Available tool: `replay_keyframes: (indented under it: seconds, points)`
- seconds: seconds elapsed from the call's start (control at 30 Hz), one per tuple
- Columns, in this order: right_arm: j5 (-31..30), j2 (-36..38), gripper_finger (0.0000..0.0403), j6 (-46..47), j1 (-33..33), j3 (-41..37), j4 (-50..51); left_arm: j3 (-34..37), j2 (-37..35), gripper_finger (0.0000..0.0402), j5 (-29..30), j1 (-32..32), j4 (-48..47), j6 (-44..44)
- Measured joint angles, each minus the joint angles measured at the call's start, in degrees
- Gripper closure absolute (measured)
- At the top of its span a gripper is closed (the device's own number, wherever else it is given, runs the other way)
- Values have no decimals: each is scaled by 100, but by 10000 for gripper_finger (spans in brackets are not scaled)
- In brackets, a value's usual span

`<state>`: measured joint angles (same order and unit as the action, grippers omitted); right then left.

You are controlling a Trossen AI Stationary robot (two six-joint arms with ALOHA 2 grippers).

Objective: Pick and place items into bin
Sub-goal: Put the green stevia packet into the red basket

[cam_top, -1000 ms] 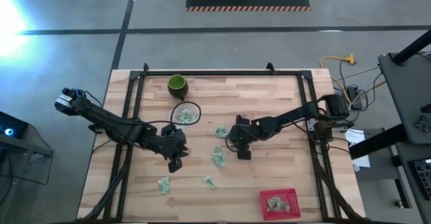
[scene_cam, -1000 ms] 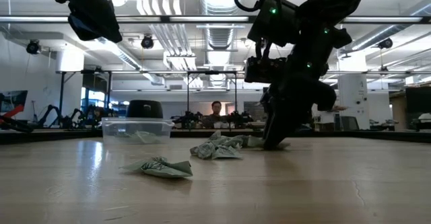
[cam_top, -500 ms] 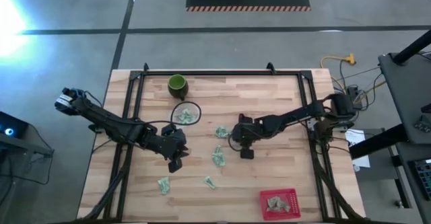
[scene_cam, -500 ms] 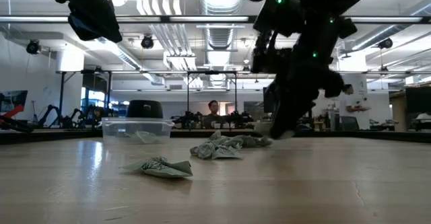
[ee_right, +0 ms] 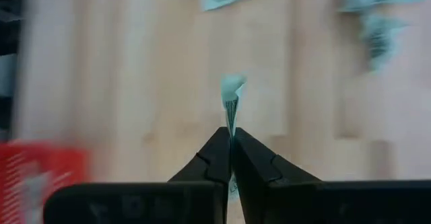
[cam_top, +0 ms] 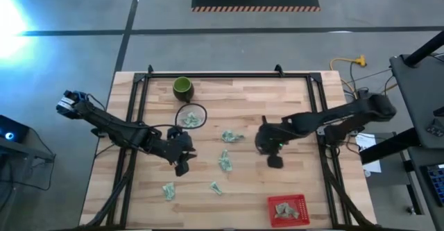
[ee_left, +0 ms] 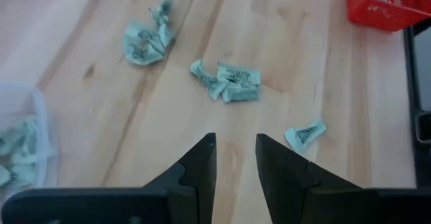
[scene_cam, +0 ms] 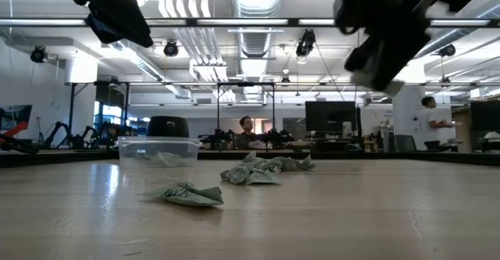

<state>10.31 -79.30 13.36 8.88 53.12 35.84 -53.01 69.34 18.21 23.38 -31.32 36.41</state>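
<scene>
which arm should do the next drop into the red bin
Right. The right gripper is shut on a packet and is nearer the red bin; the left gripper is open, empty.

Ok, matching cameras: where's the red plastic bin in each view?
High view: red plastic bin by the table's edge, right arm's side.
Low view: not in it.
Left wrist view: a corner at the frame's edge.
Right wrist view: a red blur at the frame's edge.
Shared landmark: the light wooden table.

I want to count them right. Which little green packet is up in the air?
The small pale green-and-white wrapped packet pinched in the right claw; the others lie on the wooden table, in the clear tub or in the red bin.
</scene>
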Motion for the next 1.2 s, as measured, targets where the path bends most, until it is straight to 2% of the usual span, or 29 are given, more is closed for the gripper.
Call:
replay_keyframes:
  seconds: [0.2,0.47,0.8,1.03,1.2]
  points:
    - [642,721,394,459,706,0,174,0,0,314,301,-9,181,-320]
    - [688,893,394,1625,1943,0,79,0,0,314,649,-13,418,-579]
    - [620,346,394,2913,3246,0,-431,0,0,314,1021,-15,441,-582]
    - [618,-372,394,3379,3480,0,-754,0,0,314,1122,-15,440,-580]
    - [622,-620,382,3392,3488,0,-843,0,0,314,1086,-15,436,-569]
